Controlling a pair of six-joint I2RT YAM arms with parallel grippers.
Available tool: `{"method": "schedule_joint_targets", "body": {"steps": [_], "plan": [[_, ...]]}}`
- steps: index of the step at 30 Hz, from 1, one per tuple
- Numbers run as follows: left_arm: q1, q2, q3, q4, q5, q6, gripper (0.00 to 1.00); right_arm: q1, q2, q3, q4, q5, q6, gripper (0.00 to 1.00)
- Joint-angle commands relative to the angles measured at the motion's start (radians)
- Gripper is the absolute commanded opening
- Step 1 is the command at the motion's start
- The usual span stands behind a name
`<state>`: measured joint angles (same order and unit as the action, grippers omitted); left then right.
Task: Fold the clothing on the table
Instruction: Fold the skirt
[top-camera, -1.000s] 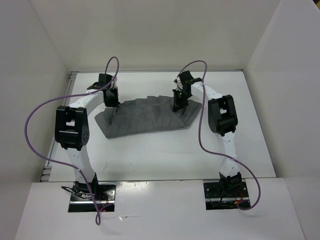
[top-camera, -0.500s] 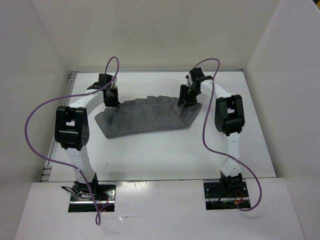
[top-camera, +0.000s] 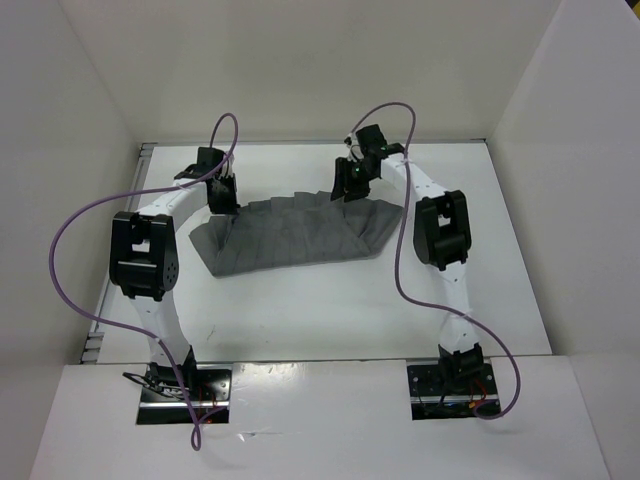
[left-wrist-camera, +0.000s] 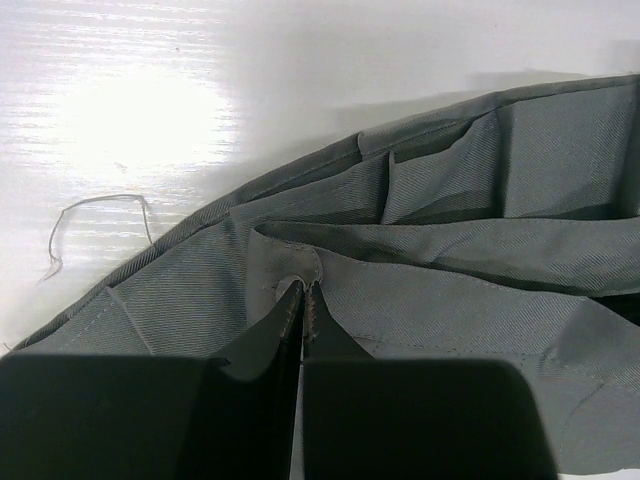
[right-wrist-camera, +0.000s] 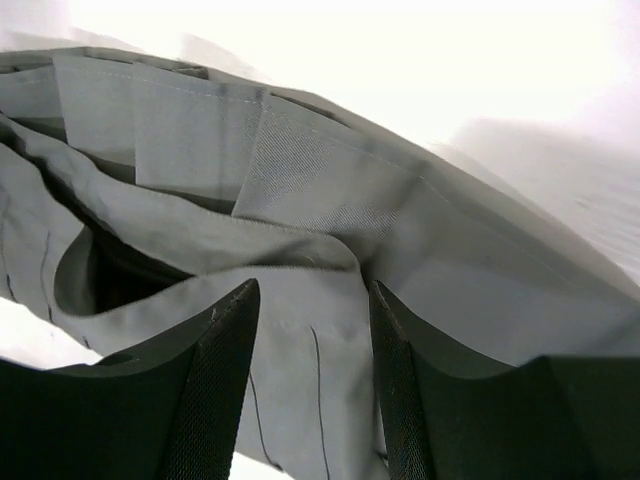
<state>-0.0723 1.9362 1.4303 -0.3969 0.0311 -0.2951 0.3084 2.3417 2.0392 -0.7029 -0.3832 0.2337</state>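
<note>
My right claw (top-camera: 350, 182) has risen over the cloth's 3 o'clock side and shifted slightly toward 12 o'clock since a second ago. Its jaws now stand apart, gripping nothing, over the far edge of the soft mid-grey pleated fabric garment (top-camera: 295, 235). My left claw (top-camera: 222, 196) is clenched, pinching a folded hem at the garment's 10 o'clock corner, with the arm bent and reaching forward. The garment lies fanned in a curved band across the glossy white rectangular table (top-camera: 330, 305), its creased ridges running toward 12 o'clock.
</note>
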Motion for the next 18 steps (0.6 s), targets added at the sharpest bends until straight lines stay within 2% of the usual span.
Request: {"method": "schedule_joint_targets", "body": {"steps": [1,9,13,16,17,18], "plan": [[0.008,0.007,-0.002,0.013,0.0,-0.007,0.02,0.018,0.065,0.07,-0.023,-0.016,-0.017,0.54],[0.017,0.017,-0.002,0.004,0.0,-0.007,0.02,0.028,0.076,0.09,-0.032,0.004,-0.026,0.53],[0.017,0.017,-0.002,0.004,0.0,-0.007,0.02,0.037,0.076,0.09,-0.05,0.014,-0.036,0.47],[0.017,0.026,-0.002,0.004,0.0,-0.007,0.02,0.047,0.076,0.09,-0.073,0.014,-0.045,0.28],[0.017,0.026,-0.002,0.004,0.0,-0.007,0.02,0.047,0.064,0.09,-0.084,0.027,-0.045,0.11],[0.017,0.026,-0.002,0.004,0.0,-0.007,0.02,0.047,0.054,0.075,-0.084,0.042,-0.045,0.04]]}}
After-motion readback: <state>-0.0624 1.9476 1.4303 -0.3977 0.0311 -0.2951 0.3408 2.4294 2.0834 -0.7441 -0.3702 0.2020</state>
